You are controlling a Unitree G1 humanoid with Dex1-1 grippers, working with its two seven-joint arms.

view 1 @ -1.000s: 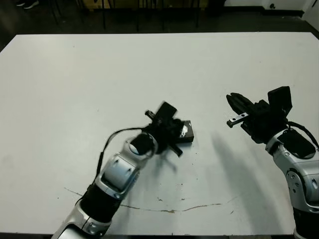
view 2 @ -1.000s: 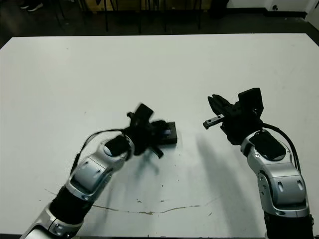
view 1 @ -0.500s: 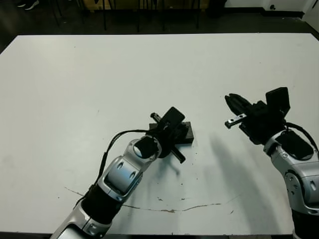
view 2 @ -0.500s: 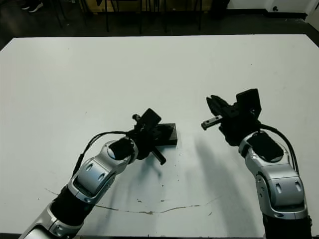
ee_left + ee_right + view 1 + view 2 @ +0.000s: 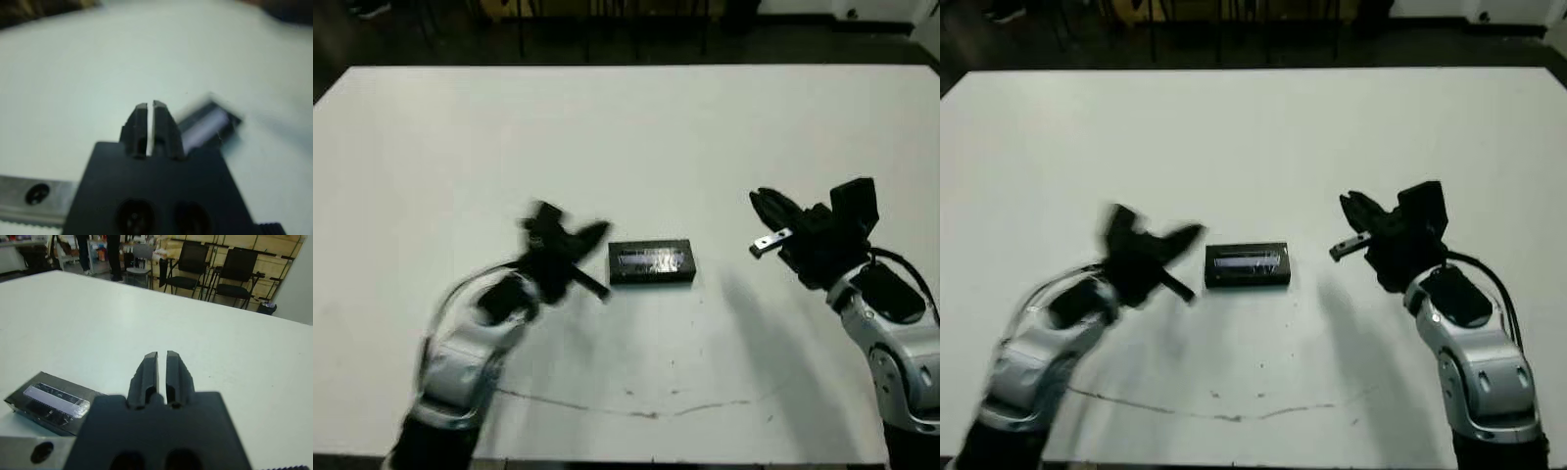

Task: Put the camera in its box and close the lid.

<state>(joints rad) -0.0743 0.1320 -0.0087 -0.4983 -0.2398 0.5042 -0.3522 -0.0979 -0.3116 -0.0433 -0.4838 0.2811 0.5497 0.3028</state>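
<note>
The lid (image 5: 651, 260), flat and black with a glossy grey strip, lies on top of the box (image 5: 652, 279) in the middle of the table. Only the box's black side wall shows. The camera is out of view. My left gripper (image 5: 598, 230) is blurred; it is just left of the box and apart from it. In the left wrist view its fingers (image 5: 139, 117) are shut with nothing between them. My right gripper (image 5: 757, 200) hovers to the right of the box, fingers (image 5: 149, 367) shut and empty. The right wrist view shows the lid (image 5: 55, 399) below and to one side.
The white table (image 5: 636, 127) has a thin brown crack line (image 5: 636, 411) near its front edge. Black chairs (image 5: 229, 276) and a person's legs (image 5: 113, 254) stand beyond the far edge in the right wrist view.
My left gripper has pulled away leftward from the box, so the lid now shows whole. The right gripper has barely moved.
</note>
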